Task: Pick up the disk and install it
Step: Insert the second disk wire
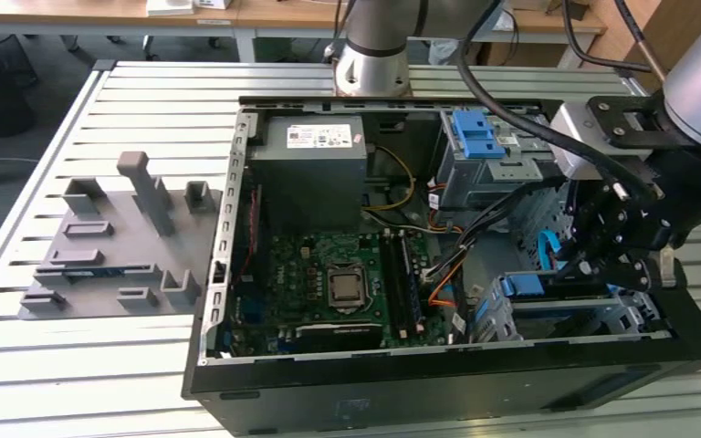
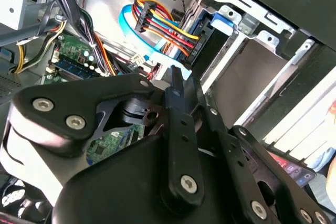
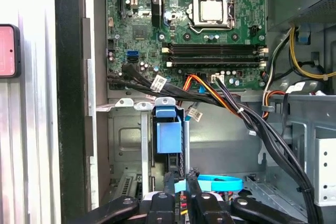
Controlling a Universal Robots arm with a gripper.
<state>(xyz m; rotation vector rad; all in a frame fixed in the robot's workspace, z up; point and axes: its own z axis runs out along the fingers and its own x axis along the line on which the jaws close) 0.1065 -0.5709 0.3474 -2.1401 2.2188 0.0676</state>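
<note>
- Exterior view: the gripper [image 1: 619, 260] hangs over the open computer case [image 1: 448, 401], at the corner on the exterior view's right nearest the camera. Directly beneath it sits the disk [image 1: 555, 286], a blue-railed slab standing on edge in the drive cage [image 1: 624, 315]. Its long axis runs across the case floor, roughly toward the motherboard [image 1: 339, 283]. I cannot tell from here whether the fingers grip anything.
- Counted here: one arm, one gripper, one disk beneath it, one grey power supply [image 1: 314, 169] at the far wall, one second cage with a blue latch [image 1: 478, 137] beside it, one grey fixture block [image 1: 113, 246] on the table well apart from the case.
- Second wrist view: the gripper's black linkages [image 2: 173, 150] crowd the foreground, its two fingers drawn near together, with what looks like a thin dark edge between them; I judge them nearly closed, though the tips are hidden. Beyond lie one bundle of coloured wires [image 2: 163, 24] running to a connector and one light-blue flat cable [image 2: 139, 35].
- First wrist view: the fingertips [image 3: 178, 190] stand close together, just short of the disk's blue tab [image 3: 168, 135], which lies straight ahead in the cage slot, its length pointing away toward the motherboard [image 3: 184, 24]. One blue cable [image 3: 215, 183] lies just beside the tips.
</note>
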